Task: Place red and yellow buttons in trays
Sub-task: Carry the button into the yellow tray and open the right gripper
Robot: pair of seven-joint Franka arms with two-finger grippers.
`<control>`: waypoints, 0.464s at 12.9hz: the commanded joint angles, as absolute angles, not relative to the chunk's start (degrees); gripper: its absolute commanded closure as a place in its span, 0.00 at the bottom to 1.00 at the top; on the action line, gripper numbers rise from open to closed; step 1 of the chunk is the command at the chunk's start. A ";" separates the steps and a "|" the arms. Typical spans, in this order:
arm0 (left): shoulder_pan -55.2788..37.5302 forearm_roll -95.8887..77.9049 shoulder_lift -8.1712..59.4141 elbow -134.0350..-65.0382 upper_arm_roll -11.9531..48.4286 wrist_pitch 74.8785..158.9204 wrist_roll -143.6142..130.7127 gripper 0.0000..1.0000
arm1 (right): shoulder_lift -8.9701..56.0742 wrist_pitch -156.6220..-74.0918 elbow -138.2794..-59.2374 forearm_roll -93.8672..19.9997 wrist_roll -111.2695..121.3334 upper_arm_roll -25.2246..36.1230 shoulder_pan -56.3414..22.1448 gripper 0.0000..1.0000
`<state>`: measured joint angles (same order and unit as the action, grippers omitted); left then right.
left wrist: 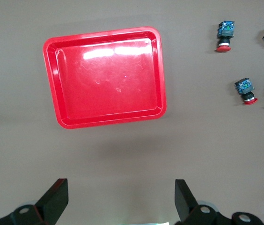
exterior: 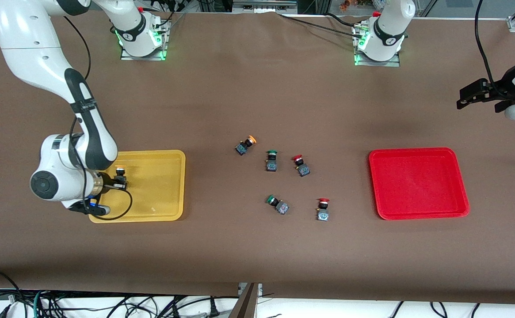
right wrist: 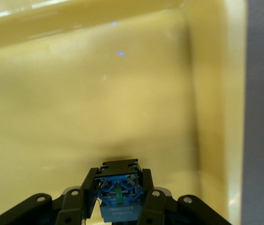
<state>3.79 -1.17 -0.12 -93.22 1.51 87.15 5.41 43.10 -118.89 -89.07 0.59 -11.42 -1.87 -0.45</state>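
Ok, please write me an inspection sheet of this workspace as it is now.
Surface: brown table cover, flat.
Job's things: yellow tray under the right gripper; red tray holds nothing; loose yellow button and two red buttons between the trays.
Clutter: two green buttons among them.
Grippers: right gripper shut on a yellow button over the yellow tray; left gripper open, waiting.
Cables: bundles below the table edge.
Surroundings: equipment behind the table's far edge.

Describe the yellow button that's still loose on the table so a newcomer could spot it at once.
Look at the cluster of five buttons on the brown table between the yellow tray and the red tray. The yellow button is the one farthest from the front camera and closest to the yellow tray. It lies tipped over, and it alone has an orange-yellow cap; its neighbours' are green or red.
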 commanded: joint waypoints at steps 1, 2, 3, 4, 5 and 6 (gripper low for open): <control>4.04 -2.90 0.26 -92.11 1.49 86.13 5.45 0.00 | 41.49 -119.36 -90.36 1.14 -11.68 -2.29 -0.44 0.17; 4.04 -2.90 0.26 -92.11 1.49 86.13 5.45 0.00 | 41.14 -119.18 -89.83 1.14 -11.17 -2.29 -0.44 0.00; 4.04 -2.90 0.26 -92.11 1.49 86.13 5.45 0.00 | 40.26 -117.53 -88.87 0.88 -10.90 -2.37 -0.44 0.00; 4.04 -2.90 0.26 -92.11 1.49 86.13 5.45 0.00 | 39.91 -114.12 -87.29 0.44 -11.07 -2.37 -0.44 0.00; 4.04 -2.90 0.26 -92.11 1.49 86.13 5.45 0.00 | 39.55 -110.78 -84.93 0.27 -11.25 -2.63 -0.53 0.00; 4.04 -2.90 0.26 -92.11 1.49 86.13 5.36 0.00 | 39.46 -107.09 -83.34 0.18 -12.73 -2.98 -0.79 0.00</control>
<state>3.79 -1.17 -0.12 -93.22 1.51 87.15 5.41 40.68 -112.95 -86.08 0.51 -11.51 -2.25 -0.58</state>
